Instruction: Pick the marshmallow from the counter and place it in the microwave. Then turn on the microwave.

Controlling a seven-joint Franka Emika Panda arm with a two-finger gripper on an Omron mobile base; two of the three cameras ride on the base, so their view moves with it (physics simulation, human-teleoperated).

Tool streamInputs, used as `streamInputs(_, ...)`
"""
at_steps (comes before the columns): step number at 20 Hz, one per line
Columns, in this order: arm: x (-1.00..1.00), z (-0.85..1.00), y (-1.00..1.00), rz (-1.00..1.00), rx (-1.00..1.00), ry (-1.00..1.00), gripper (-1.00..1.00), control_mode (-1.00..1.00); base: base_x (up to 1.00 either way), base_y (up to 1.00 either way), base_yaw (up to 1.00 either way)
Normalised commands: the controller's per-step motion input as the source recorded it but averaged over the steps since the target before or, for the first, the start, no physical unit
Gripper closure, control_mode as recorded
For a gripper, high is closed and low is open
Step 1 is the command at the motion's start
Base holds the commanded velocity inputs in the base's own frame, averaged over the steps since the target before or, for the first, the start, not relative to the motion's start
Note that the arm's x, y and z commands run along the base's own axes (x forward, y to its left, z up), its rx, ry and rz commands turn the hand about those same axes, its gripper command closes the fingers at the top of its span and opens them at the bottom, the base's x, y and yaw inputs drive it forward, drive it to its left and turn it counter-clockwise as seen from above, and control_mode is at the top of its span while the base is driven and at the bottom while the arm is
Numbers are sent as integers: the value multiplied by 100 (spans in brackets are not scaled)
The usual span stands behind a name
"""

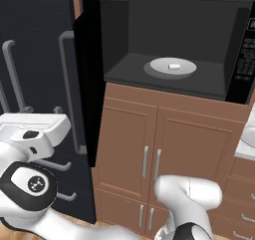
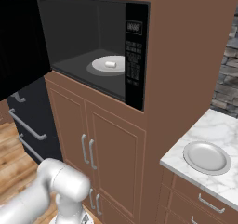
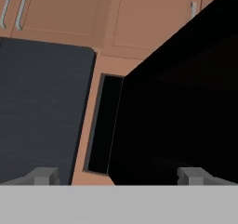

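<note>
Since the marshmallow [image 1: 174, 65] is already seen lying on the turntable plate [image 1: 158, 66] inside the microwave [image 1: 238, 92], the coming move is judged to turn on the door [image 1: 85, 84], which is swung wide open to the left.

At the far left the fridge [image 1: 30, 30] is found, and just beside it the door stands edge-on, its grey handle [image 1: 67, 89] facing the fridge. The gripper [image 3: 118, 176] is held low on that left side, its fingertips [image 3: 44, 175] spread apart with nothing between them. In the hand view the door's black face is seen to the right of the fingertips and the fridge panel to the left. The door's long axis is upright, so a push from its outer side toward the right would be called for.

Further right the keypad [image 2: 133, 60] is set, well apart from the gripper. Beyond it the counter [image 2: 218, 125] carries a second plate [image 2: 207, 157].
</note>
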Motion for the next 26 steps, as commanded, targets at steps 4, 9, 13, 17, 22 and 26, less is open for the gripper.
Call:
streamInputs(4,0,0,-33,0,0,0,-100,-100,0,0,0)
streamInputs(9,-1,0,-38,0,0,0,-100,-100,0,0,0)
streamInputs(13,-1,0,-50,0,1,0,-100,-100,0,0,0)
streamInputs(17,0,0,-53,0,0,0,-100,-100,0,0,0)
streamInputs(22,0,0,-65,0,4,0,-100,-100,0,0,0)
streamInputs(26,0,0,-66,0,6,0,-100,-100,0,0,0)
